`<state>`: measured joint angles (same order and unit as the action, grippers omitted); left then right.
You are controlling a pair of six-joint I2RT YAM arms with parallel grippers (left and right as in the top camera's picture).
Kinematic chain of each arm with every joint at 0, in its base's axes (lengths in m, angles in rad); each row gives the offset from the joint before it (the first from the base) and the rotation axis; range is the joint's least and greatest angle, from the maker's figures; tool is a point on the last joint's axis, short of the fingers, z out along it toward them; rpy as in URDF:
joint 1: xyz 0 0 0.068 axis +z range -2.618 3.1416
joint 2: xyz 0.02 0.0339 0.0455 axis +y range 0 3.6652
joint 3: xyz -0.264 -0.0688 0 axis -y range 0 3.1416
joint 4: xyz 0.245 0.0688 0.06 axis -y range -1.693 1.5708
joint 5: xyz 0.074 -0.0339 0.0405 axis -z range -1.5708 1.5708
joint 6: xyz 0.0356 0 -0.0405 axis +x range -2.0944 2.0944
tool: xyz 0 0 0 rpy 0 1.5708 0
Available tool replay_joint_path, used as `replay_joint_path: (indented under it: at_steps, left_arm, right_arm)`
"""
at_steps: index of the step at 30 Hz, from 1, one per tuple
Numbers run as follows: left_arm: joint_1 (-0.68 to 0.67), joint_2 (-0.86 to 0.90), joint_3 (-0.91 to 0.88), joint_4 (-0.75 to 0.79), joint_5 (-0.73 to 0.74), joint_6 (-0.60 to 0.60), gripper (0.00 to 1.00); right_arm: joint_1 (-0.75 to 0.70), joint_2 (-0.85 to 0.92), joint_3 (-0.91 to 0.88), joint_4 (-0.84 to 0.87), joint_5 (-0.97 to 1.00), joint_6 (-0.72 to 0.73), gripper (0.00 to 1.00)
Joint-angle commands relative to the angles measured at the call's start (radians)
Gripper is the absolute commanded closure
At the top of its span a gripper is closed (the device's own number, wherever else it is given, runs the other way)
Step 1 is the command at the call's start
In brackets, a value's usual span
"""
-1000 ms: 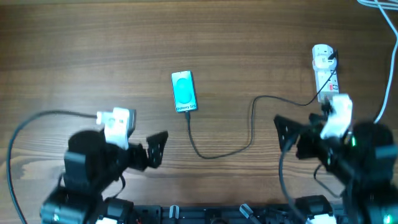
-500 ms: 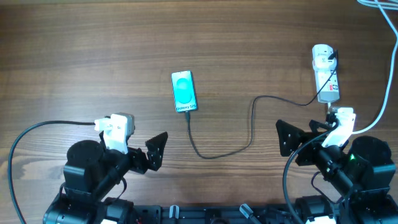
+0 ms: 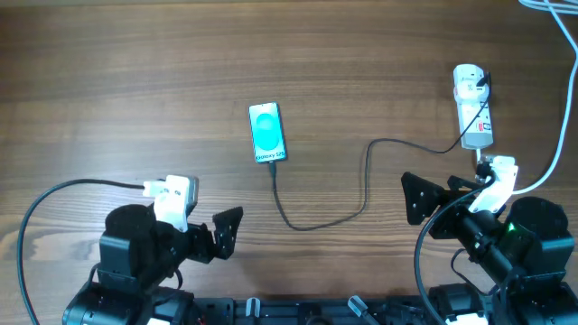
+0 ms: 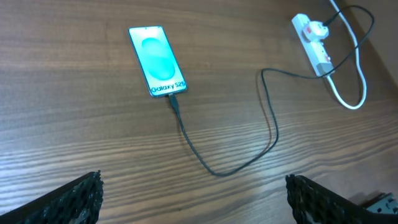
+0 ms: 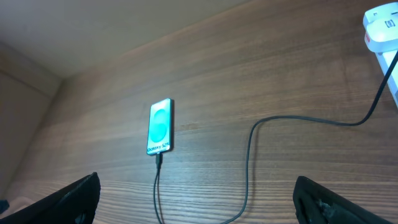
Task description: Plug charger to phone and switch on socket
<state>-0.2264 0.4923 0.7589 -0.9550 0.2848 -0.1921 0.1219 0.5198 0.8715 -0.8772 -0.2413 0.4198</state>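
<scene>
Nearest the robot, the left gripper (image 3: 226,233) hangs high over the brown wood-grain table (image 3: 135,72). Its black ridged fingers (image 4: 78,196) are spread wide with nothing between them. Only their tips show in the left wrist view. The right gripper (image 3: 417,200) is likewise spread wide and holds nothing. Its fingertips (image 5: 68,199) are cut off at the lower corners of its own view.

Between the two arms lies the charger (image 3: 316,226), a thin black cable that loops toward the robot, then rises and bends right toward the strip. Its small black plug tip (image 4: 174,102) sits in the near end of the phone (image 3: 267,133). The phone is a flat rectangle lying face up, with a turquoise screen and a white band of text.

Farther right lies the socket (image 3: 471,106), a long white power strip with a plug at its far end. The right wrist view shows only one corner of the strip. Its small red switch mark (image 4: 323,61) is too small to tell whether it is on or off. A thick white lead (image 3: 564,117) curves off the right edge.
</scene>
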Motion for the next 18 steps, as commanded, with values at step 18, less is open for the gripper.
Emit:
replay_joint_path:
  at_steps: [18]
  left_arm:
    - [0.112, -0.17, -0.006, -0.044, -0.131, 0.005, 0.0]
  right_arm:
    - [0.003, 0.007, -0.005, 0.001, 0.017, 0.01, 0.0]
